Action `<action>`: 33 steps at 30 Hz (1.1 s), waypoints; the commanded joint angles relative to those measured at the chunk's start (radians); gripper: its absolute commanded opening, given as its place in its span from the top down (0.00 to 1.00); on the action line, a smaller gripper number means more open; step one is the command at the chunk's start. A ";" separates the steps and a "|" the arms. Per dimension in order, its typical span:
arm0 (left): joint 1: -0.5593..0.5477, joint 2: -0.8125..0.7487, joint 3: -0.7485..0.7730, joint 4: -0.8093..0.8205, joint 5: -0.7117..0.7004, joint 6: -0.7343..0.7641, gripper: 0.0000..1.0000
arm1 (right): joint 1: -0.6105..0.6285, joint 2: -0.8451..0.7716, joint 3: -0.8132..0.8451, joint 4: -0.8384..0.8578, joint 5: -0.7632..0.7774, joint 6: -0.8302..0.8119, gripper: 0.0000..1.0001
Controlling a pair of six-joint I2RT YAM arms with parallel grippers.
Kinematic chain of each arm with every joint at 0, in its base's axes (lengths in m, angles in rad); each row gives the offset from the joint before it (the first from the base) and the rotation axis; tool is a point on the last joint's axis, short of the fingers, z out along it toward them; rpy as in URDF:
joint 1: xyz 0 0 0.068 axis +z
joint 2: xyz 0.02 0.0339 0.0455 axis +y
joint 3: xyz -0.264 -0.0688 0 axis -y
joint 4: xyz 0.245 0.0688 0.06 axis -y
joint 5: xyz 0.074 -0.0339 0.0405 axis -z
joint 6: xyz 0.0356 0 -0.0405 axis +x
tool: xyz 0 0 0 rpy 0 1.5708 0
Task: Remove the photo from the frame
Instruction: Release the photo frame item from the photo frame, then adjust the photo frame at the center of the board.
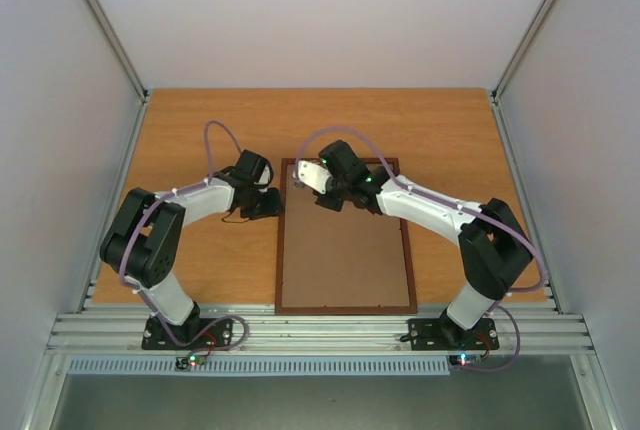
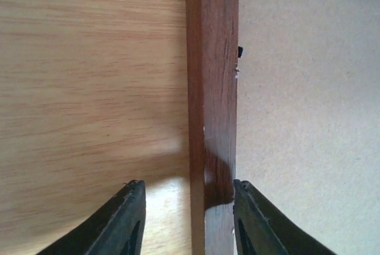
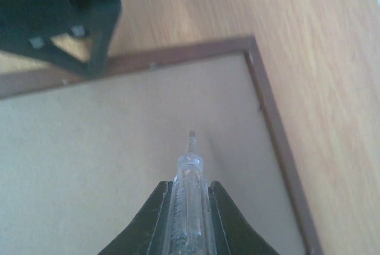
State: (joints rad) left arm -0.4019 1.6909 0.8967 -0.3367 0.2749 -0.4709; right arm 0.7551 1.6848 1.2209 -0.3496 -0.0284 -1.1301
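The frame [image 1: 345,307] lies face down on the wooden table, its plain brown back [image 1: 345,260] up. The photo is hidden under it. My left gripper [image 1: 270,203] is open and straddles the frame's left rail [image 2: 214,59] near the far corner. One finger is over the table and the other is against the rail's inner edge over the backing [image 2: 309,118]. My right gripper [image 1: 312,180] is shut on a clear plastic tool [image 3: 190,166] with a thin metal tip. It holds the tool over the backing [image 3: 107,166] near the far left corner.
The wooden table [image 1: 200,120] shows at the frame's left, right and far sides. Grey walls stand at the left, right and back, and a metal rail [image 1: 320,330] runs along the near edge. The left arm's black finger [image 3: 98,53] shows at the top of the right wrist view.
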 commanded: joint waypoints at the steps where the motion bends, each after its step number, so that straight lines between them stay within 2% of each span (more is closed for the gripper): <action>1: -0.007 -0.029 0.079 -0.113 -0.092 0.026 0.54 | -0.013 -0.100 -0.122 0.118 0.125 0.167 0.99; 9: -0.045 0.065 0.252 -0.196 -0.208 0.052 0.36 | -0.014 -0.266 -0.318 0.237 0.222 0.360 0.99; 13: -0.059 0.159 0.358 -0.256 -0.283 0.068 0.35 | -0.014 -0.328 -0.401 0.295 0.213 0.428 0.99; 17: -0.075 0.231 0.437 -0.300 -0.324 0.087 0.35 | -0.013 -0.352 -0.461 0.322 0.222 0.464 0.99; 25: -0.093 0.308 0.487 -0.338 -0.343 0.102 0.36 | -0.014 -0.348 -0.471 0.324 0.232 0.479 0.99; 33: -0.094 0.334 0.513 -0.341 -0.351 0.101 0.46 | -0.013 -0.346 -0.468 0.313 0.241 0.483 0.99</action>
State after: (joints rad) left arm -0.4946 1.9938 1.3769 -0.6609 -0.0505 -0.3782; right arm 0.7403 1.3468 0.7486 -0.0589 0.1921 -0.6678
